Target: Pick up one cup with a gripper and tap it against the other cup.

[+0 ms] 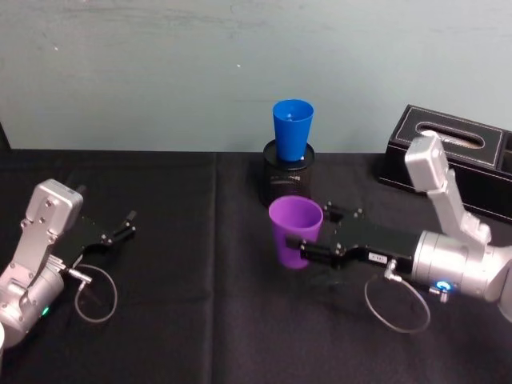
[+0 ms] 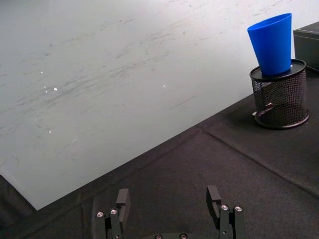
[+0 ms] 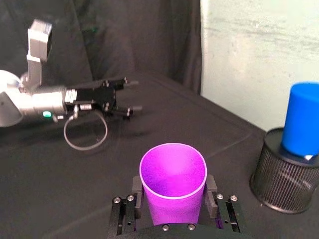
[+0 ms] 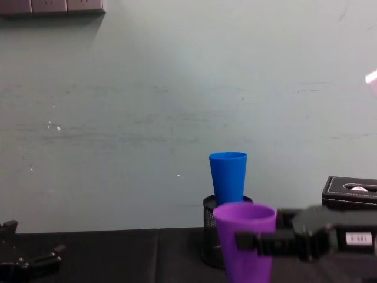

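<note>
The purple cup [image 1: 294,228] [image 3: 173,179] [image 4: 244,239] is upright above the table's middle. My right gripper [image 1: 315,231] [image 3: 173,199] is shut on it, one black finger on each side of its wall. Its base is clear of the cloth. Just behind it, the blue cup [image 1: 292,128] [image 2: 271,42] [image 3: 303,119] [image 4: 228,177] sits upright on an upturned black wire-mesh pen holder [image 1: 288,180] [image 2: 280,97] [image 3: 284,181]. The two cups are apart. My left gripper [image 1: 128,224] [image 2: 168,199] [image 3: 132,94] rests open at the left, holding nothing.
A black tissue box [image 1: 456,156] [image 4: 350,191] stands at the back right, close to my right arm. A pale wall [image 1: 160,72] closes off the table's far edge. Black cloth [image 1: 200,320] covers the table. Cable loops hang from both wrists.
</note>
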You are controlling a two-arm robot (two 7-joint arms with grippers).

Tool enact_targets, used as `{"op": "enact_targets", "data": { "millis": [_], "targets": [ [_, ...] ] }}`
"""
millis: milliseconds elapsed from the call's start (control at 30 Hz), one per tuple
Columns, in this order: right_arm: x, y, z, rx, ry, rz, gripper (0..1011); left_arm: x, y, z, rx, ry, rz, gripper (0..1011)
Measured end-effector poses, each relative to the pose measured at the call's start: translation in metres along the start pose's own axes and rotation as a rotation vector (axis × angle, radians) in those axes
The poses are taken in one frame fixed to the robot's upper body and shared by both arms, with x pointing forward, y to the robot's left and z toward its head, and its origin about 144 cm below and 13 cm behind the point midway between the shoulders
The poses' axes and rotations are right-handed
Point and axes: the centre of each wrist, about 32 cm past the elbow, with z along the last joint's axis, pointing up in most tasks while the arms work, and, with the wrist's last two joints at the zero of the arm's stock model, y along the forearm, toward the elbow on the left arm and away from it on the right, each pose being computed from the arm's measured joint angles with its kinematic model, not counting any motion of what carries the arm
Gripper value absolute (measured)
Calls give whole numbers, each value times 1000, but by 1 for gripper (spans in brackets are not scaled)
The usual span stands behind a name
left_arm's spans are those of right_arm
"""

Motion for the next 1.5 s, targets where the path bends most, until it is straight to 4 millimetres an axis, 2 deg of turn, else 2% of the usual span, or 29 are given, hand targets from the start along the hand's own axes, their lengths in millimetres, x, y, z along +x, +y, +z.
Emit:
{"op": "enact_targets", "data": {
  "millis": [67,300,700,1500],
  "targets": [
    [0,0,-11,-7,-9,7,728,0,0,0,0,0,0,1011],
    [1,2,-33,-15,-20,22,728,0,0,0,0,0,0,1011],
    [7,5,-57,-33,-5,33,728,0,0,0,0,0,0,1011],
    [9,8,-66,-47,4,45,729,0,0,0,0,0,0,1011]
  ]
}}
